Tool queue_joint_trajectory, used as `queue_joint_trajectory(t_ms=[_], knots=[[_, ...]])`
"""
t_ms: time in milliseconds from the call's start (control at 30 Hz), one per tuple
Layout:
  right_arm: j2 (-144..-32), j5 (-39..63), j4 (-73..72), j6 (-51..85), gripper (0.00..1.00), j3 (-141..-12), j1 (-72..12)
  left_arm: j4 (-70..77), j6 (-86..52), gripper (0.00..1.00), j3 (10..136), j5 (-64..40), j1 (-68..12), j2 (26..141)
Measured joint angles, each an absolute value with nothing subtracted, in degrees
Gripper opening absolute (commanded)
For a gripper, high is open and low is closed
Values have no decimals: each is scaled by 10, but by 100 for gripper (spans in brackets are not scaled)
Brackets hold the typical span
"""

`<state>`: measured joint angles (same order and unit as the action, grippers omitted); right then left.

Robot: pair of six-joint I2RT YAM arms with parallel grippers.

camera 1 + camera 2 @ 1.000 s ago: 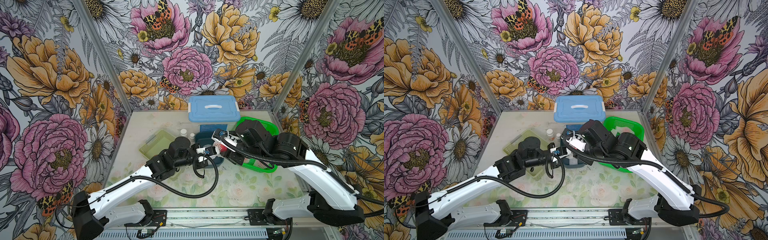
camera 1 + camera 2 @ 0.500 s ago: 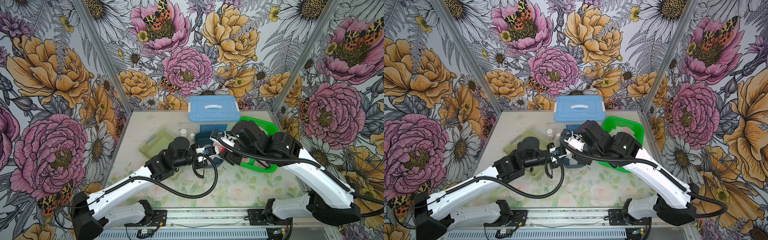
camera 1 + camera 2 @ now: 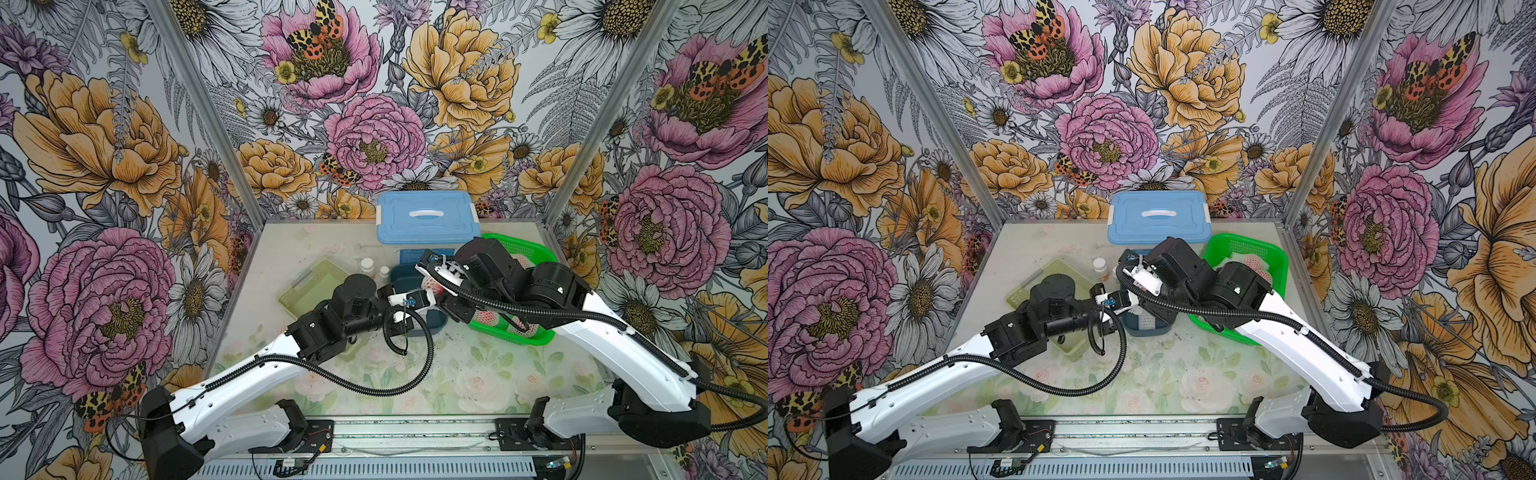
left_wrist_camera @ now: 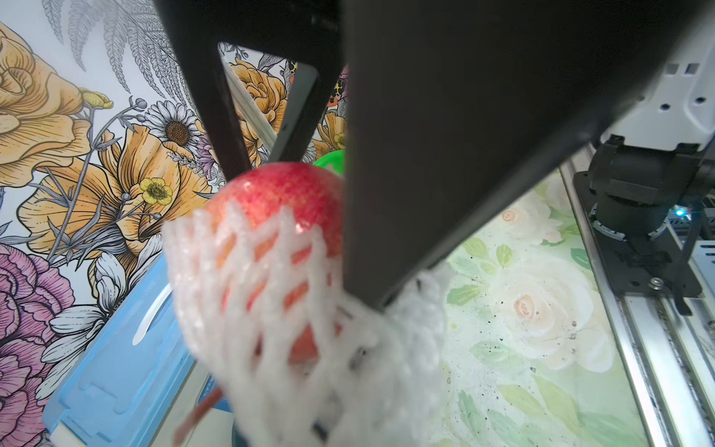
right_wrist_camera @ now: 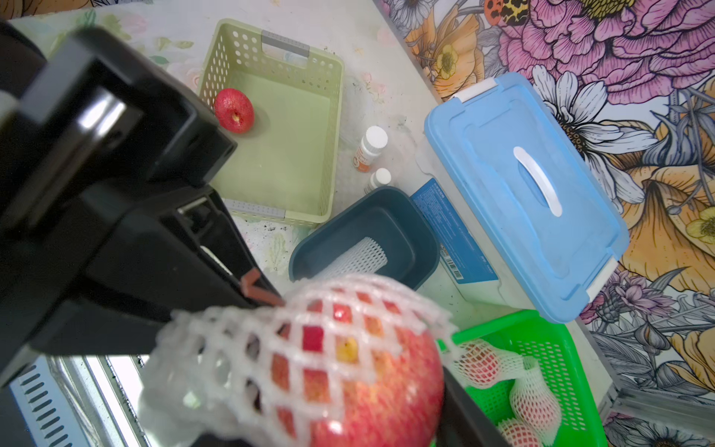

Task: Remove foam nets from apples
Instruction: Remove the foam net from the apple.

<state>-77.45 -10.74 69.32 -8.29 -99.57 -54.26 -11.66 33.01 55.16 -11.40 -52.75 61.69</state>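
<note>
White foam net is wrapped round only part of a red apple, and the rest of the fruit is bare. The apple is gripped by the right gripper, whose jaws are closed on its sides. The loose end of the net is pinched by the left gripper, whose jaws are shut tight on the foam. Both are held up in the air over the dark tub, in which a second net is laid. One bare apple is seen in the pale basket. More wrapped apples are piled in the green basket.
</note>
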Motion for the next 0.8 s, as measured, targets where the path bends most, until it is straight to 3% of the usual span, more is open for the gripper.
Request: queue_joint_trajectory(t_ms=[800], knots=[[-632, 127, 604, -20, 61, -899, -369, -67, 330, 0, 550, -114, -535, 616]])
